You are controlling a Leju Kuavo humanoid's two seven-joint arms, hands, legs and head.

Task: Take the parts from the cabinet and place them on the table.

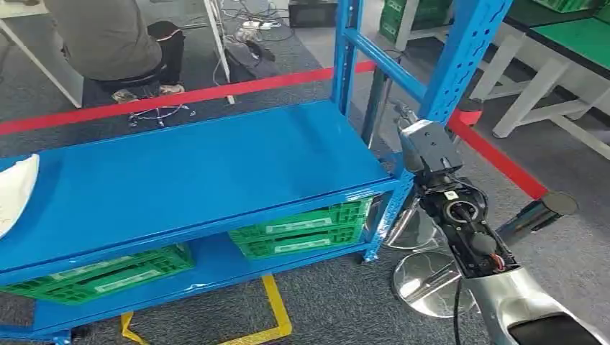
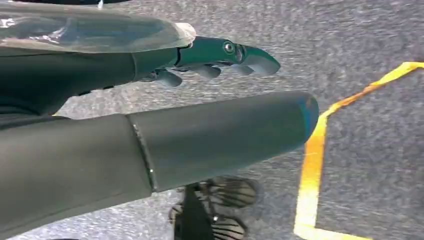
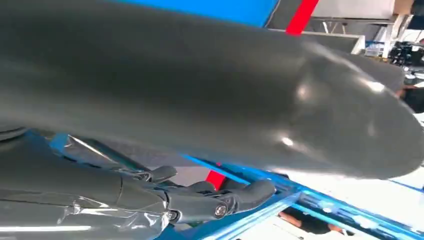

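Facing blue metal shelving rack [image 1: 201, 169], right arm raised at its right front corner. My right hand [image 3: 200, 200]: fingers loosely extended, apart, grasping nothing, near blue rack post. My left hand [image 2: 220, 57]: released, fingers apart, over grey carpet floor [image 2: 370, 40] beside yellow floor tape [image 2: 312, 165]. Two green slotted plastic crates [image 1: 306, 228] on lower shelf; white curved part [image 1: 14, 190] at far left of top shelf.
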